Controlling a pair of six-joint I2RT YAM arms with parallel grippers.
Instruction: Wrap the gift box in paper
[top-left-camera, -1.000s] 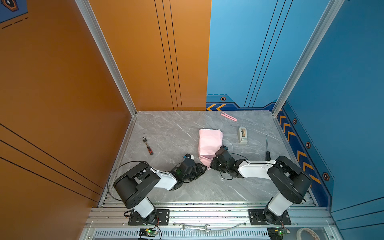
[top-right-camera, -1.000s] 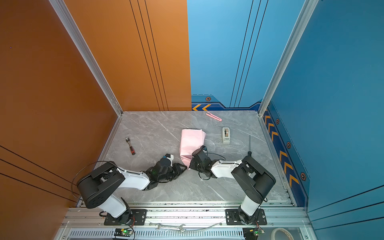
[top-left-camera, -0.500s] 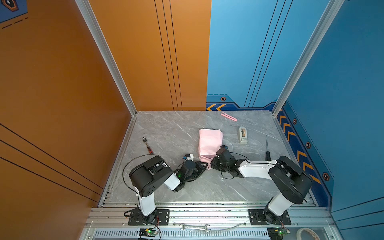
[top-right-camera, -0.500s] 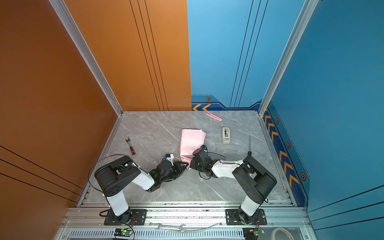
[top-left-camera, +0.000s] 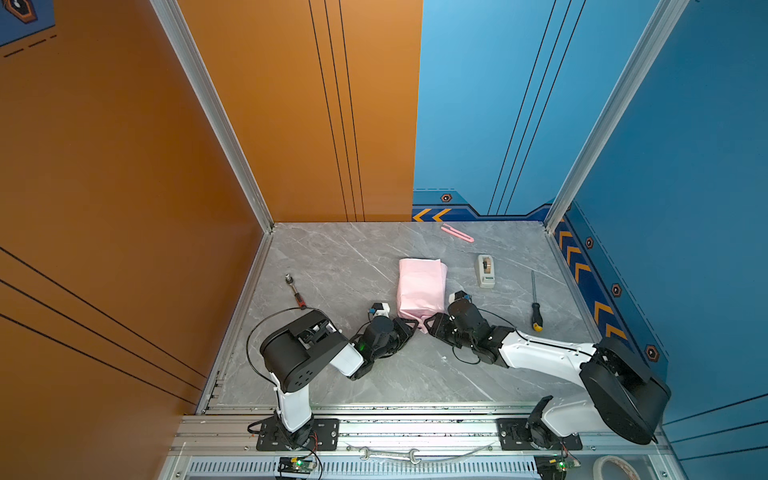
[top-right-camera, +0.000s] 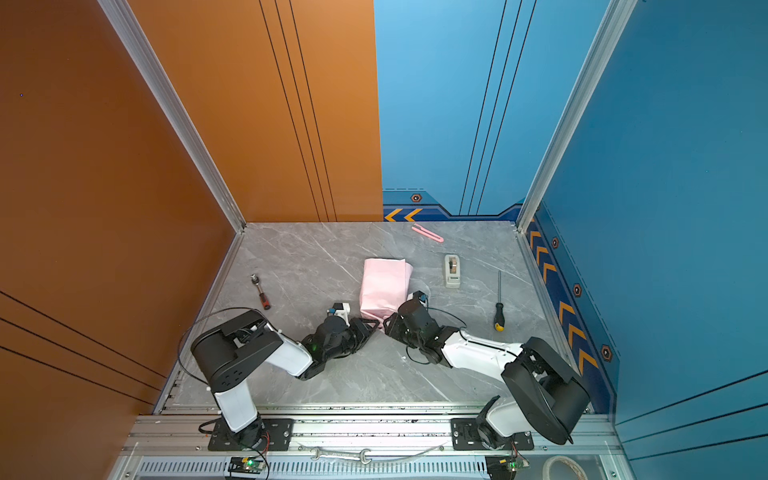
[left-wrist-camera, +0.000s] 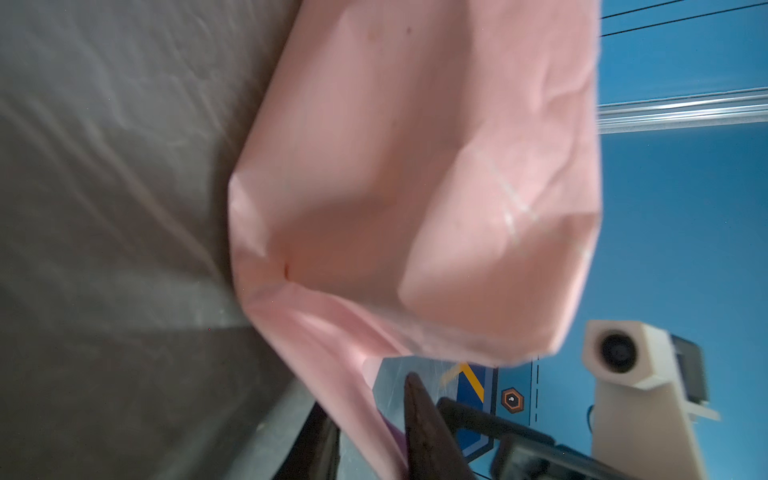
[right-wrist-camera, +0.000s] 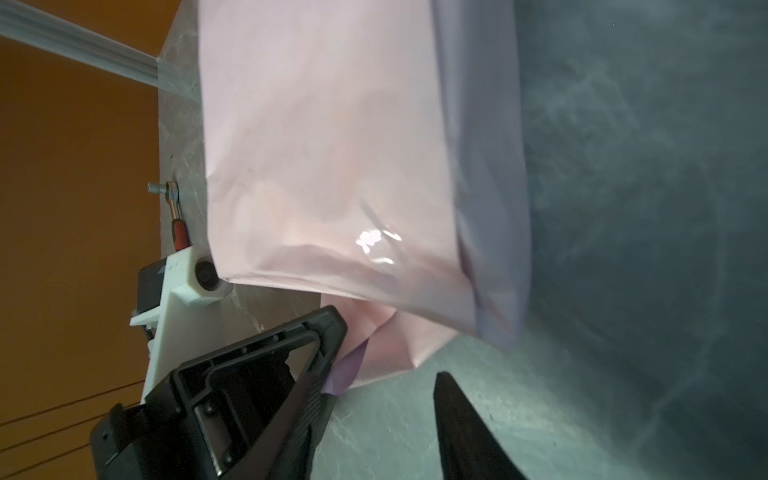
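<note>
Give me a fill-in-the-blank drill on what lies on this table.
The paper shows its pale ___ side on top.
In both top views the tape dispenser stands to the ___ of the paper.
The screwdriver has a black and ___ handle.
Missing: pink; right; yellow.

A grey, white-veined marble surface (top-left-camera: 332, 257) carries five loose items in both top views. Just past its centre toward 12 o'clock lies a creased pale-pink bundle of paper (top-left-camera: 419, 286). A slim pink cutter (top-left-camera: 457, 232) sits near the far edge at 1 o'clock. A beige tape dispenser (top-left-camera: 485, 271) is at 2 o'clock, a black-and-yellow-handled screwdriver (top-left-camera: 535, 307) at 3 o'clock, and a red-handled ratchet (top-left-camera: 295, 291) at 10 o'clock, well apart.
</note>
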